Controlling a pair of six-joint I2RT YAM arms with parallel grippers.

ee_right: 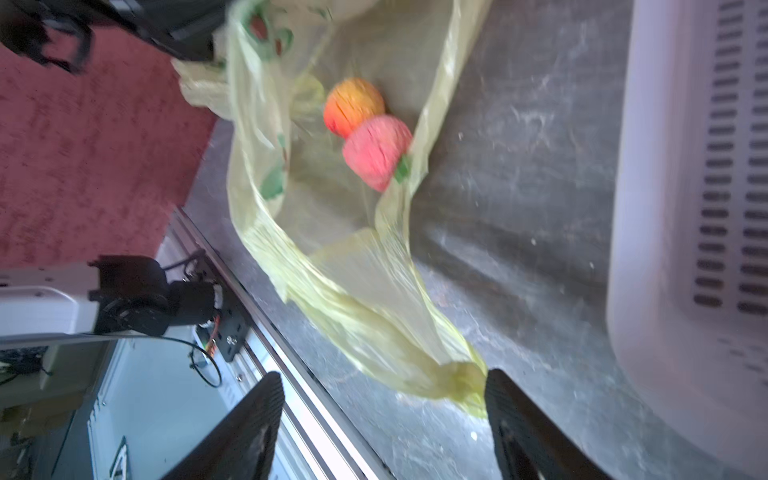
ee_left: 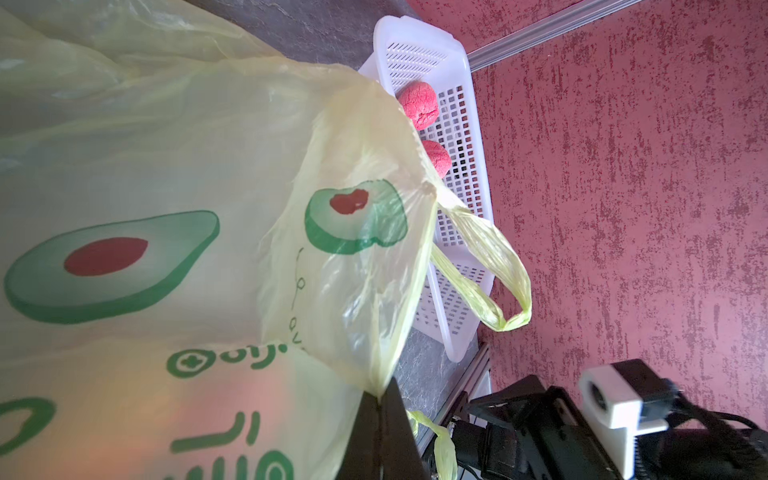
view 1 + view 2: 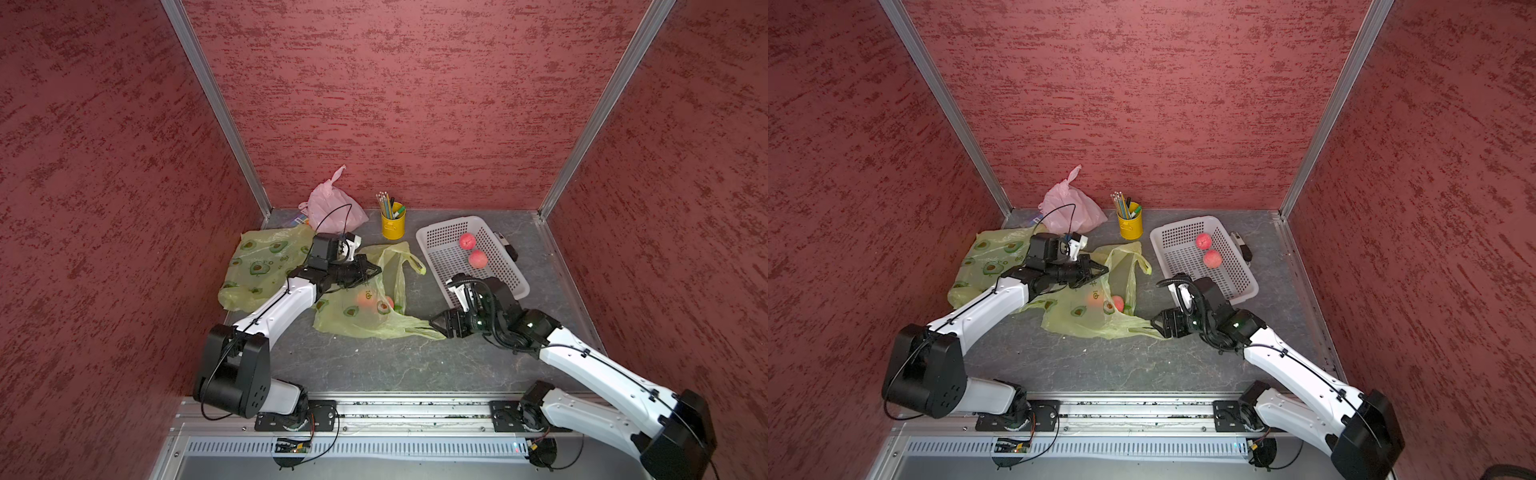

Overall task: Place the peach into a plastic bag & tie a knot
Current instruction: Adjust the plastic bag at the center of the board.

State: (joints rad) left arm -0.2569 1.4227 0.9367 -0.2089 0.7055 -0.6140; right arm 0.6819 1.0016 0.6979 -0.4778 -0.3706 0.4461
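Clamps the left gripper [image 2: 380,399] tight on the raised rim of the avocado-print bag [image 3: 361,322]. Has two peaches [image 1: 376,151] already inside, resting on the table [image 3: 374,365]. Spreads the right gripper [image 1: 382,376] wide about the near handle [image 1: 457,374], gripping nothing. Stands, likely, at the knot's start: calls for closing on that handle, then crossing toward the far handle [image 2: 494,249]. Leaves open table in front; crowds the white basket [image 3: 444,224] rightward.

Grey table [image 3: 374,365] holds plastic bags [image 3: 365,324], white basket [image 3: 449,259], pencil cup [image 3: 393,226].

Blurry pink peach [image 1: 376,151] in bag [image 1: 353,307]
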